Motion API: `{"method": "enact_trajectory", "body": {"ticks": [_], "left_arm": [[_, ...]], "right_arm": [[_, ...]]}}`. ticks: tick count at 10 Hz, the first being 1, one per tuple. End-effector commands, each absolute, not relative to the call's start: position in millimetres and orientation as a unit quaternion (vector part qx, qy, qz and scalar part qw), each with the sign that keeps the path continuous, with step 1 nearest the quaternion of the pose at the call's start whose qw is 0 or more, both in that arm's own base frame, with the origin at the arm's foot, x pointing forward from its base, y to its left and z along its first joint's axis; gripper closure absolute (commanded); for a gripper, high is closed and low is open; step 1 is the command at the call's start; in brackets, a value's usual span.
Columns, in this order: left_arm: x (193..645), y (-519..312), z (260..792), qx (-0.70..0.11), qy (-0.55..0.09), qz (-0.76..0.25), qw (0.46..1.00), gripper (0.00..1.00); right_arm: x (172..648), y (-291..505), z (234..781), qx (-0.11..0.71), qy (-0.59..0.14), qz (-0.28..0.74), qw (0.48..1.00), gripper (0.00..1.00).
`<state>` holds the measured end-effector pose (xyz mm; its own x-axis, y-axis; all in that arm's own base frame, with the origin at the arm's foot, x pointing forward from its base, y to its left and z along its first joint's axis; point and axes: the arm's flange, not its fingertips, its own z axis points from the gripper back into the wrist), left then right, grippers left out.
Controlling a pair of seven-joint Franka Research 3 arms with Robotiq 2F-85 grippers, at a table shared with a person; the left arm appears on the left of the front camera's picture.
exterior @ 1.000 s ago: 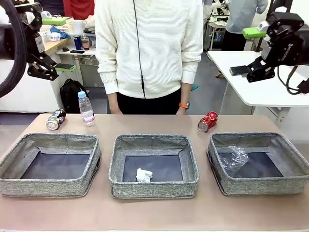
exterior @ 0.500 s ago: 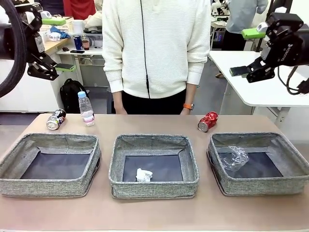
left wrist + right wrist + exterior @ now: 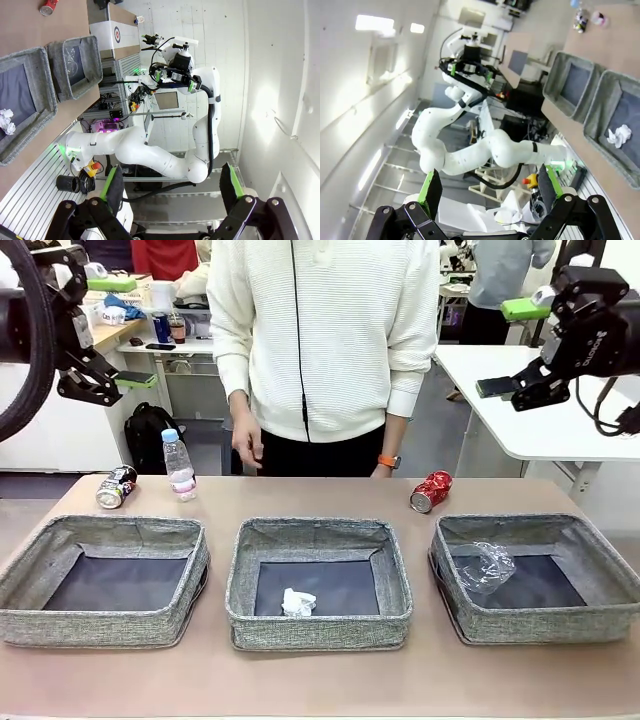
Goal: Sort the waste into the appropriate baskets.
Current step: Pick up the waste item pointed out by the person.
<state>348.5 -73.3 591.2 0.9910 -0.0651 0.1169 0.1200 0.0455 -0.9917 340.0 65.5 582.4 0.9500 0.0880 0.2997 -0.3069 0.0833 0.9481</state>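
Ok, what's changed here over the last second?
Only the person in the white sweater moved: shifted slightly toward picture right, one hand now lifted in front of the waist. The open left gripper and right gripper stay raised; the crushed red can, dark can, small clear bottle, white paper ball and clear plastic cup lie unmoved.

The low grey woven-fabric bins (image 3: 320,630) show dark bottoms, the crushed metal can (image 3: 431,491) is red, the crumpled paper ball (image 3: 297,602) white, the desk (image 3: 320,685) pale brown.

Left hand (image 3: 124,332) and right hand (image 3: 511,348) high at either side, jaws wide apart
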Motion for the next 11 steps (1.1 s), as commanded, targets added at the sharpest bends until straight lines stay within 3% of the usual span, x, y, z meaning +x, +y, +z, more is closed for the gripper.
{"method": "enact_trajectory", "body": {"ticks": [1,11], "left_arm": [[347.2,-70.6,590.3,-0.686,-0.022,-0.077,0.723,0.00],[347.2,-70.6,590.3,-0.686,-0.022,-0.077,0.723,0.00]], "right_arm": [[342.0,66.3,583.7,0.659,-0.094,0.143,0.732,0.00],[342.0,66.3,583.7,0.659,-0.094,0.143,0.732,0.00]]}}
